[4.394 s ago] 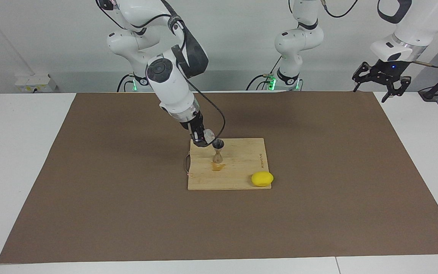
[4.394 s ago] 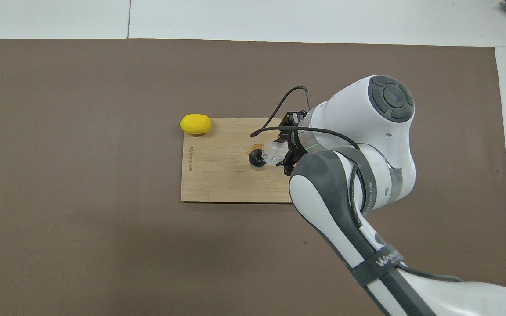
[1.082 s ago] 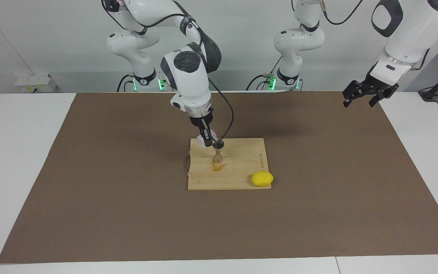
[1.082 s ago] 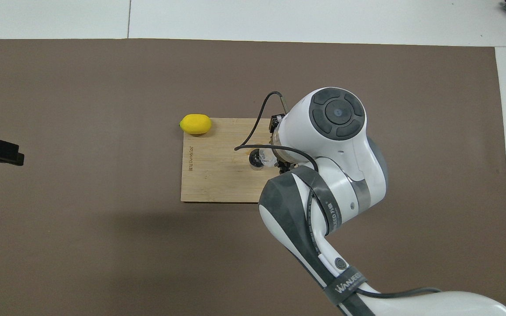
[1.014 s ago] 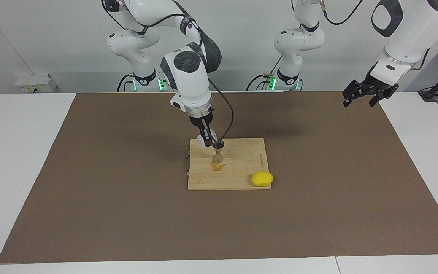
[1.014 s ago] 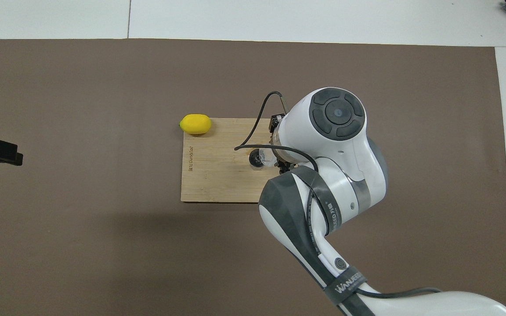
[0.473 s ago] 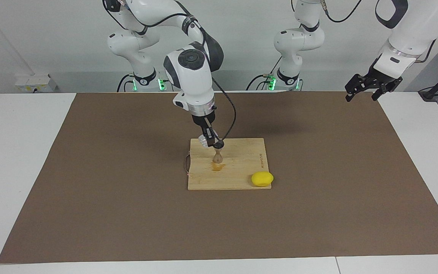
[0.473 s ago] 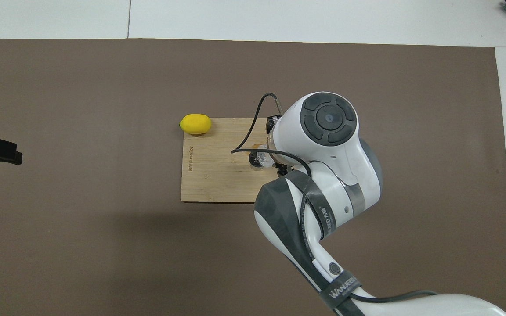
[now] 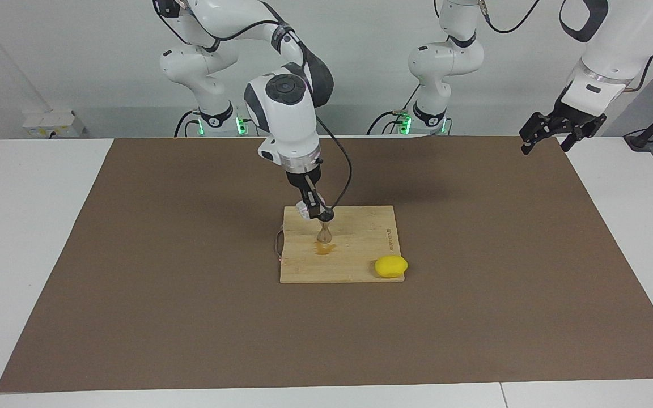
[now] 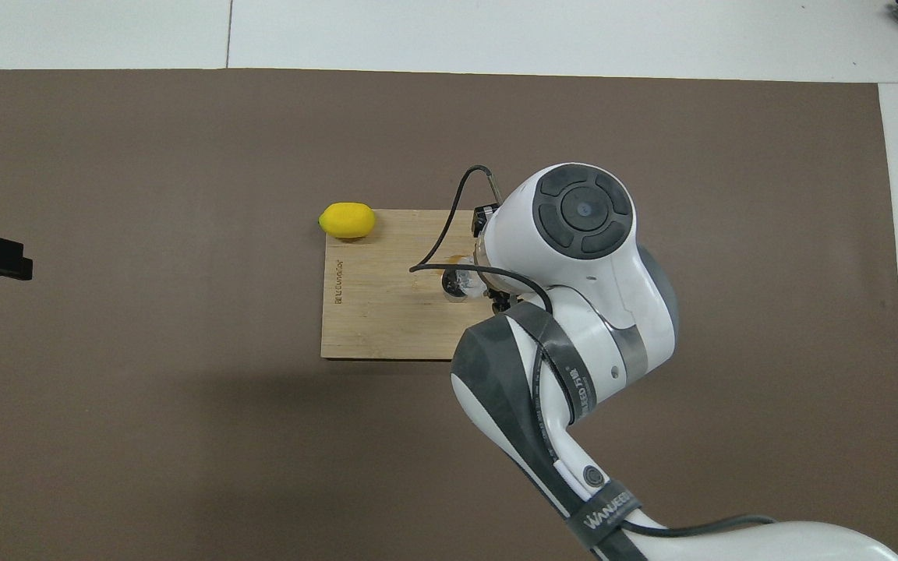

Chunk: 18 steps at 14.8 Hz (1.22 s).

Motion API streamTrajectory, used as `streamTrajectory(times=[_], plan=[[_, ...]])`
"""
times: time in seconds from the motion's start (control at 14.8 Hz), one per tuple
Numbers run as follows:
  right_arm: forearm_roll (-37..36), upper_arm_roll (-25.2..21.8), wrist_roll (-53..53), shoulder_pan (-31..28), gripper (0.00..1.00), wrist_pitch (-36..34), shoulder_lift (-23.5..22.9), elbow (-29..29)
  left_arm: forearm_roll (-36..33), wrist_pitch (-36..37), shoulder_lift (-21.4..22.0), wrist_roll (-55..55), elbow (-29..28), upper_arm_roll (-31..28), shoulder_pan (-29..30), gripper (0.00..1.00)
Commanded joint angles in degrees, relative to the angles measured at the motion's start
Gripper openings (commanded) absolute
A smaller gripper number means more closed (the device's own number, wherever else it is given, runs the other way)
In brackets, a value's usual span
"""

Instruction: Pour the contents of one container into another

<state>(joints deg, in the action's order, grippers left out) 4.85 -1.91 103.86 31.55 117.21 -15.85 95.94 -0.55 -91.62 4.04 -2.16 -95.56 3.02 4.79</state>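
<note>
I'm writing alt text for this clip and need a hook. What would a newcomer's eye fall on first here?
Probably the right gripper, shut on a small clear glass cup tipped at the mouth of a silver hourglass-shaped metal jigger standing on a pale wooden cutting board mid-table. Next, the bright yellow lemon at the board's corner, farther from the robots than the jigger. The left gripper waits, open, raised over the mat's edge at its own end.

The jigger (image 9: 325, 232) stands on the cutting board (image 9: 360, 249), which lies on the mat (image 9: 474, 283) covering the worktop (image 9: 32, 226). The glass cup (image 9: 305, 208) hangs tilted over the jigger's mouth. The lemon (image 9: 391, 266) rests at the board's corner toward the left arm's end, farther from the robots than the jigger.
</note>
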Motion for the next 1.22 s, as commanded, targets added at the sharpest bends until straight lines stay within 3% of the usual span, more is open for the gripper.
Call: streamTrajectory(times=[0.0,0.74,1.15], plan=[[1.64,0.42,1.08,-0.88,0.0,1.09,-0.49,-0.49,-1.12,-0.93,0.53,0.93,0.28,0.14,0.66,1.0],[21.5,0.5,-10.33,-8.08,0.0,1.0,2.4,1.79,-1.12,-0.05,0.97,0.49,0.02,-0.03,1.02,1.0],[37.83,0.5,-21.31,-18.79,0.0,-1.89,3.98,4.43,-1.12,0.04,0.97,0.49,0.02,0.05,0.14,1.0]])
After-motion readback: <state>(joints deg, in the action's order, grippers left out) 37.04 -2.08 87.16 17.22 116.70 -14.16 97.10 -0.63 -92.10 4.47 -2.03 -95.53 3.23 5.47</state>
